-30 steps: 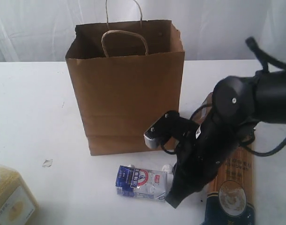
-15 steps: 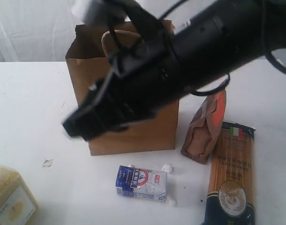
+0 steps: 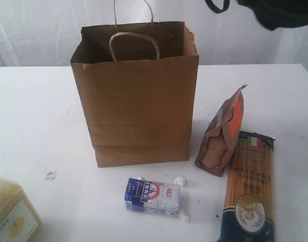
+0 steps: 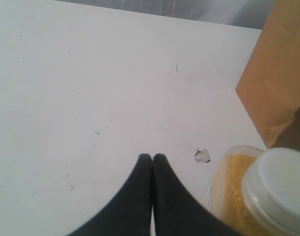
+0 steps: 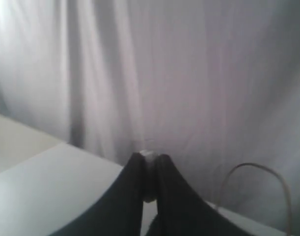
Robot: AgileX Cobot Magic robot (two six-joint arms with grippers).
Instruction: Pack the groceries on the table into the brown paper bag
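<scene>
A tall brown kraft-paper bag with twisted loop handles stands upright and open on the white tabletop; just in front of the bag lies a flat blue-and-white pouch, with small white crumbs close by it; on the right side of the bag in the exterior view, a brown pouch with an orange label stands tilted, and beyond it a long spaghetti pack lies flat; a clear container of yellow grain sits well off to the bag's front left. The left end effector hovers beside that container, its black fingers pressed together on nothing; the right end effector, raised before a white curtain, pinches a small pale object too blurred to name.
</scene>
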